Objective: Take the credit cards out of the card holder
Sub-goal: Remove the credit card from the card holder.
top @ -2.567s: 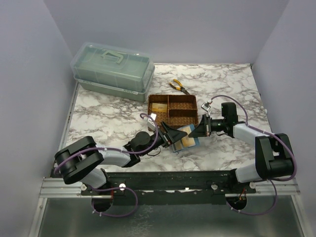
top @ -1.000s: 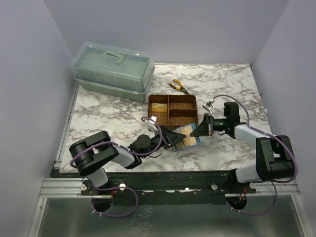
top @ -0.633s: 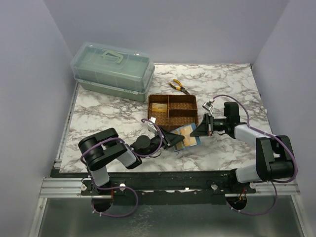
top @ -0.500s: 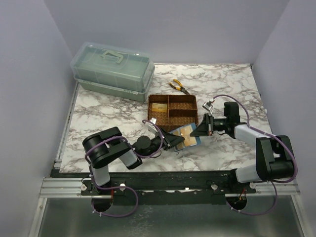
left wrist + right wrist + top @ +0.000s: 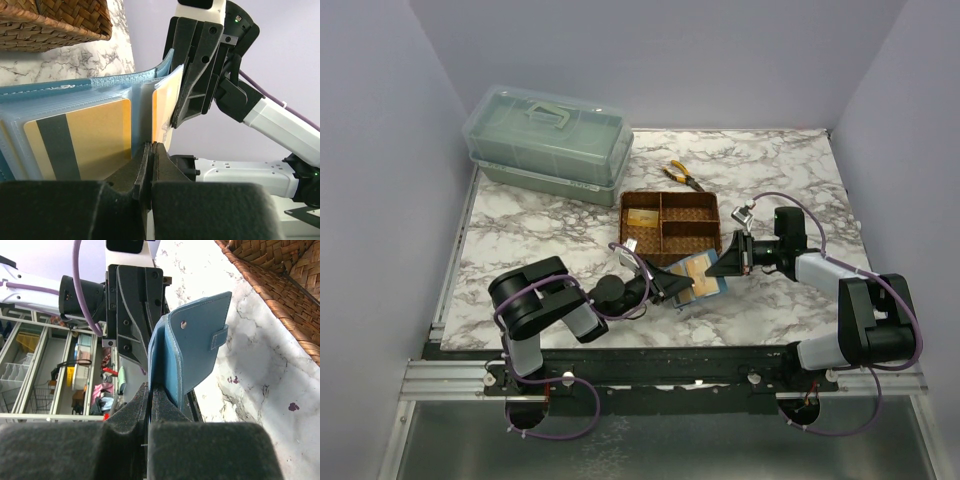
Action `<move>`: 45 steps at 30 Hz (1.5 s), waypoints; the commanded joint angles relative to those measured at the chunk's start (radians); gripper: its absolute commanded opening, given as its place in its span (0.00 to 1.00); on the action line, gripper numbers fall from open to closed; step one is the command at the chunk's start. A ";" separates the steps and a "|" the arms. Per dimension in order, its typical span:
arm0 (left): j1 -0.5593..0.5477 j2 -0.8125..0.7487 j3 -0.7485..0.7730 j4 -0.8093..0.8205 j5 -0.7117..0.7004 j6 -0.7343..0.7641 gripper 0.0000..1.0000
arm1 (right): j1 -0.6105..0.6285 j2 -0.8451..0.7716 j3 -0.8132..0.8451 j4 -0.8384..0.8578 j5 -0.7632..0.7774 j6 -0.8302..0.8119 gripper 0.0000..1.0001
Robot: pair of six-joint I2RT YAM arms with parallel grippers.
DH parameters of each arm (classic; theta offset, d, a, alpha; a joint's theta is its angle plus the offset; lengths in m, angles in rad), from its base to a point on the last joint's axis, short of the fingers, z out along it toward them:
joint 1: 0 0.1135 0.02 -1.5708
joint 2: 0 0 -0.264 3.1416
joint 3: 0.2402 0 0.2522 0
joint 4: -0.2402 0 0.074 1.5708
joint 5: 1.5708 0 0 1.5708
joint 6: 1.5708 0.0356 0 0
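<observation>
1. Card holder (image 5: 712, 287): teal-blue, open, held between both arms just in front of the woven tray (image 5: 672, 195), over the marble desk (image 5: 540, 240).
2. Credit cards (image 5: 85, 135): gold, one with a dark stripe, sitting in the clear sleeves.
3. Left fingers (image 5: 141, 167): I see them pressed together on the bottom edge of the sleeved gold card nearest the fold.
4. Right fingers (image 5: 136, 407): clamped on the holder's blue outer cover.
5. Pliers (image 5: 680, 175) and lidded box (image 5: 548, 140): behind the tray, well apart from the holder.

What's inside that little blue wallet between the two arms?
Clear sleeves holding a gold card with a dark stripe, and a second card at the open edge. Any cards deeper in the wallet are covered.
</observation>
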State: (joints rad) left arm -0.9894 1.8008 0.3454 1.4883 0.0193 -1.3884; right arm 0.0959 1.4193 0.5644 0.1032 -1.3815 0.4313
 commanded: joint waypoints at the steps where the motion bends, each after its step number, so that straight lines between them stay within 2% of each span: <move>1: 0.001 -0.031 -0.016 0.166 0.015 0.030 0.00 | -0.007 0.001 -0.002 0.017 -0.040 0.008 0.03; 6: 0.001 -0.046 -0.038 0.166 -0.004 0.040 0.00 | -0.014 0.001 0.000 0.010 -0.039 -0.003 0.16; 11: 0.001 -0.046 -0.038 0.166 -0.002 0.043 0.00 | -0.017 -0.002 -0.001 0.009 -0.039 -0.009 0.19; 13: 0.001 -0.047 -0.037 0.167 0.000 0.045 0.00 | -0.016 -0.002 -0.001 0.007 -0.038 -0.012 0.16; 17: 0.001 -0.059 -0.044 0.167 -0.002 0.056 0.00 | -0.016 -0.008 -0.001 0.003 -0.037 -0.017 0.01; 38: 0.005 -0.080 -0.074 0.166 0.005 0.072 0.00 | -0.028 0.000 0.009 -0.022 -0.037 -0.029 0.00; 39: 0.005 -0.074 -0.073 0.165 0.006 0.071 0.03 | -0.028 -0.001 0.008 -0.022 -0.037 -0.029 0.00; 40: 0.005 -0.067 -0.072 0.166 0.002 0.068 0.21 | -0.028 -0.001 0.008 -0.022 -0.039 -0.028 0.00; 41: 0.005 -0.063 -0.074 0.165 -0.005 0.064 0.32 | -0.028 0.000 0.006 -0.021 -0.039 -0.026 0.00; 45: 0.005 -0.042 -0.069 0.165 -0.012 0.059 0.53 | -0.028 -0.002 0.005 -0.018 -0.041 -0.023 0.00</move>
State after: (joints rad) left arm -0.9882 1.7332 0.2779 1.4876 0.0185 -1.3338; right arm 0.0719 1.4193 0.5644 0.0845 -1.3834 0.4103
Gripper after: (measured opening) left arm 0.433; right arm 0.007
